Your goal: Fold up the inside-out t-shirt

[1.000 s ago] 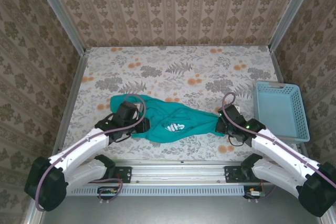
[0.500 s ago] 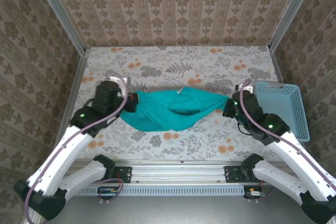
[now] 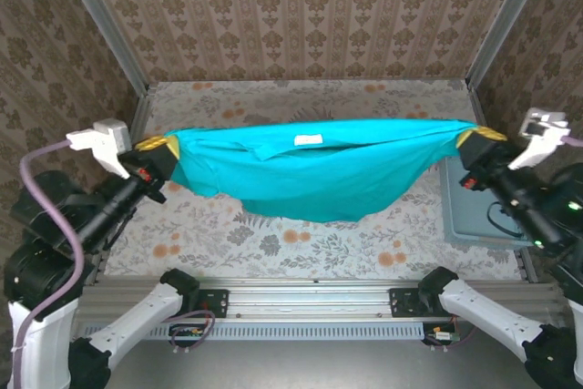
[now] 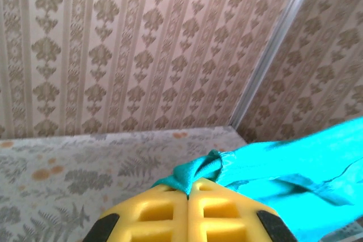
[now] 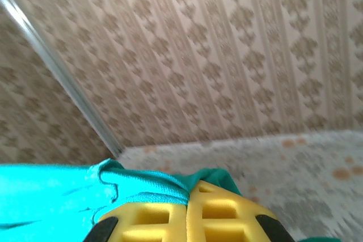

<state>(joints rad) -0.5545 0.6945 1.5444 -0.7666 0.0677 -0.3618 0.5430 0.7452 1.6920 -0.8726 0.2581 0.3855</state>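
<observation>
Against the view half a second back, note the teal-green t-shirt [image 3: 310, 175] no longer bunched low over the floral table [image 3: 273, 243]. Now drawn out into one wide band, straight along the top edge and sagging in the middle, hung in the air to the left of the light-blue slotted basket [image 3: 478, 218]. Note also both arms raised higher and spread further apart. Left gripper [image 3: 167, 148] placed well apart from the basket, far to its left; right gripper [image 3: 466, 138] placed just beyond the basket's far-left corner. In the left wrist view, yellow fingers [image 4: 161, 212] pressed fully together, with a bunched end of the shirt pinched at the tips. Likewise in the right wrist view: yellow fingers [image 5: 218, 211] closed tight on the hem at the other end of the shirt. Small white tag [image 3: 308, 140] facing up near the top edge, about mid-span, well left of the basket. Count: one t-shirt, one tag, one basket, two grippers, two fingers on each.
</observation>
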